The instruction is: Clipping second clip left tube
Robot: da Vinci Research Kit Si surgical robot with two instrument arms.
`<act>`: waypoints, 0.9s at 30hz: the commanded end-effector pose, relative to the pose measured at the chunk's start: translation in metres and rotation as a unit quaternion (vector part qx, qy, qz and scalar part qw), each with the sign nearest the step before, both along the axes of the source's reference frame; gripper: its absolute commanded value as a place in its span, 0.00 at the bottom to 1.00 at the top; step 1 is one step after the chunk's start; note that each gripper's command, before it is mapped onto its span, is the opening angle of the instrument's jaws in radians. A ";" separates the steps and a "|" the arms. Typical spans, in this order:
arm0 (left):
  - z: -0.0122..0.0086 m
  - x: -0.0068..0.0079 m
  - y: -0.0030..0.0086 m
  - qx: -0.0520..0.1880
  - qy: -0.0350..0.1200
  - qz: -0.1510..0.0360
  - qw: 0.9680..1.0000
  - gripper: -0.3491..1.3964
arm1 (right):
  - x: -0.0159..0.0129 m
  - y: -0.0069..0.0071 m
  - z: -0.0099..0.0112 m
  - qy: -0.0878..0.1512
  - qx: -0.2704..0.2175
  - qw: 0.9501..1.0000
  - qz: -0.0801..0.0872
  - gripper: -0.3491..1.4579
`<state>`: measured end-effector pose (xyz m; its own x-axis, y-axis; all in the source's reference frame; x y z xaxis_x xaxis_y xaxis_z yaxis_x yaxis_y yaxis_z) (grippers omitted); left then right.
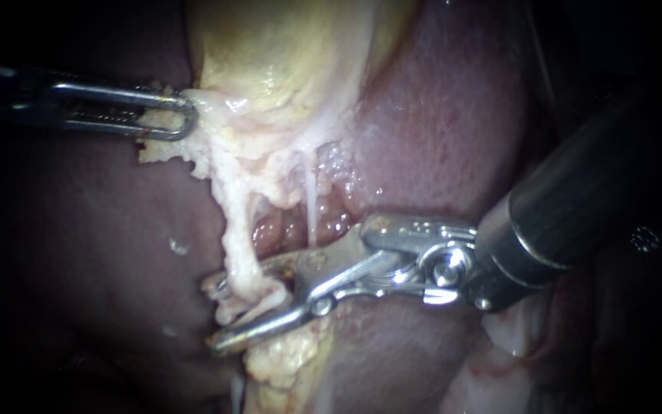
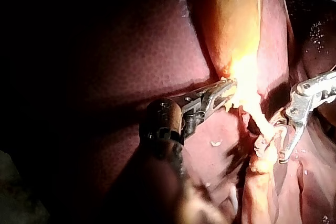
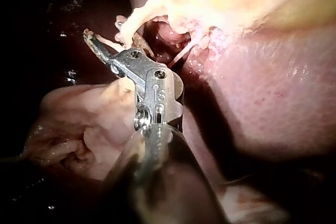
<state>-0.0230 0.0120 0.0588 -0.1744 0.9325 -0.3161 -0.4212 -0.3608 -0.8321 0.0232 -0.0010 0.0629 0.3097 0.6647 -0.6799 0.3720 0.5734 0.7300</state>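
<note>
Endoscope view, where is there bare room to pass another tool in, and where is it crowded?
Free: bare liver below the left instrument, which grips the gallbladder, left of the left tube; and liver between the gallbladder and the right instrument shaft. Crowded: the middle, where the right instrument's open jaws straddle the left tube.

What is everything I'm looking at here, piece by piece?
liver: one, dark red-brown, around and under everything else.
gallbladder: one, yellowish, lying on the liver.
pale fatty tissue: one ragged patch, cream, at the gallbladder's lower edge.
left tube: one, cream-white, running from that patch down to the right instrument's jaws.
thin strand: one, whitish, beside the left tube.
left instrument: one, grey metal, jaws shut on the pale fatty tissue.
right instrument: one, silver jaws on a dark shaft, jaws open with the left tube between them.
</note>
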 end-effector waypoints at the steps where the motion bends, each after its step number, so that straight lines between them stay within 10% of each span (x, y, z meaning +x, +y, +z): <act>1: 0.0000 0.0000 0.0000 0.000 0.000 0.000 1.000 0.00 | -0.0002 0.0000 0.0000 -0.001 0.000 1.000 0.001 0.27; 11: 0.0000 0.0000 0.0000 0.000 0.000 0.000 1.000 0.00 | -0.0008 -0.0003 0.0001 -0.005 0.016 1.000 -0.005 0.01; 27: 0.0001 0.0000 0.0001 0.000 0.000 0.000 1.000 0.00 | -0.0011 -0.0008 0.0015 -0.013 0.037 0.999 -0.012 0.02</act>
